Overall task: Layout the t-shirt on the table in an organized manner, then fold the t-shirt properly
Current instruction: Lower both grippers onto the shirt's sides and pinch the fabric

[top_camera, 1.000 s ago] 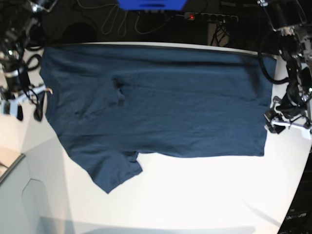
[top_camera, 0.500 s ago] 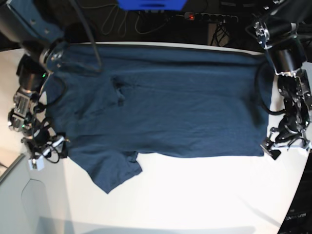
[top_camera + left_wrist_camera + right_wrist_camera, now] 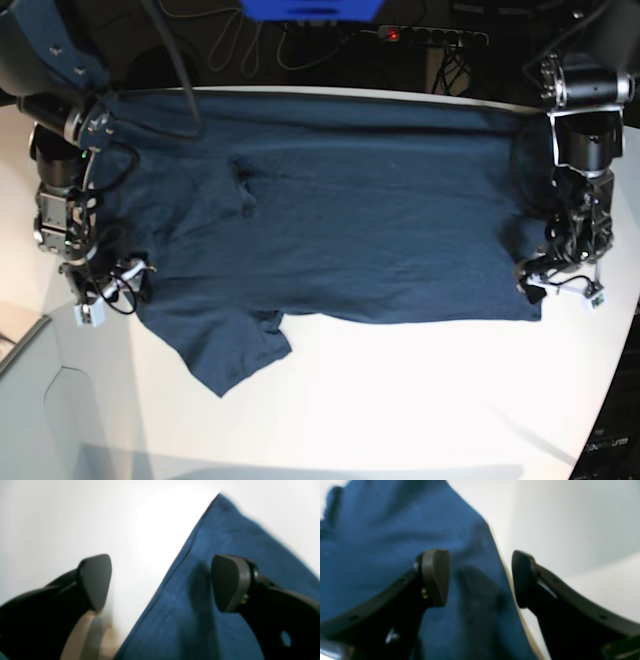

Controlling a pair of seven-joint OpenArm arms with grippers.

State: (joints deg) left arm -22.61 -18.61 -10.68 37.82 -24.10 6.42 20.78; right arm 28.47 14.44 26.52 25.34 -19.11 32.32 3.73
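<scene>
The dark navy t-shirt (image 3: 350,220) lies spread flat across the white table (image 3: 400,400), one sleeve pointing to the near left. My left gripper (image 3: 556,286) is open at the shirt's near right corner. In the left wrist view one of its fingers (image 3: 228,582) is over the shirt (image 3: 217,535) and the other over bare table (image 3: 150,530). My right gripper (image 3: 104,296) is open at the shirt's left edge, above the sleeve. In the right wrist view (image 3: 480,578) its jaws straddle the cloth edge (image 3: 382,530).
A power strip (image 3: 430,35), cables and a blue object (image 3: 310,10) lie behind the table's far edge. A grey surface (image 3: 30,400) adjoins the table at the near left. The table's curved edge (image 3: 615,400) runs down the right side.
Both arms have come down and inward to the shirt's edges. The right gripper moved nearer along the left edge; the left gripper moved onto the near right corner. The shirt has not shifted.
</scene>
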